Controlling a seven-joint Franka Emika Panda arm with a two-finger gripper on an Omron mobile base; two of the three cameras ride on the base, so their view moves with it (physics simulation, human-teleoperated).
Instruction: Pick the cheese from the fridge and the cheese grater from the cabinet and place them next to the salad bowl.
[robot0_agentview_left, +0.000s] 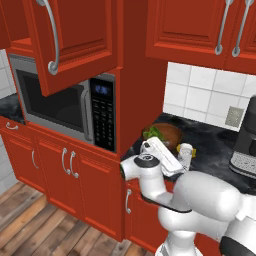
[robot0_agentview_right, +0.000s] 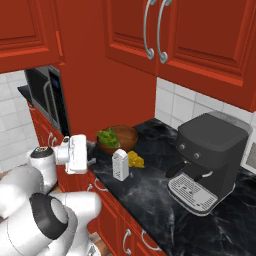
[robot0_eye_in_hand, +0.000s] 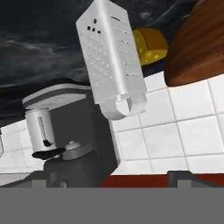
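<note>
— Grater (robot0_agentview_right: 120, 165) position?
— Upright on the black counter (robot0_agentview_right: 150, 195), close to its front edge, with the cheese (robot0_agentview_right: 135, 160) touching it behind and the bowl (robot0_agentview_right: 118, 138) near both, toward the counter's left end.
— Gripper (robot0_agentview_right: 91, 152)?
— Jaws spread wide, holding nothing, hanging off the counter's front edge beside the bowl.
— Anything else there?
— Coffee machine (robot0_agentview_right: 206, 160), toward the right, well apart from the grater.

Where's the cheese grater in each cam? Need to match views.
Left base view: cheese grater right of centre, upright on the counter, just past the arm.
Right base view: centre, standing in front of the cheese.
Hand view: upper middle, shown inverted.
Shared landmark: the brown salad bowl, beside the grater.
</note>
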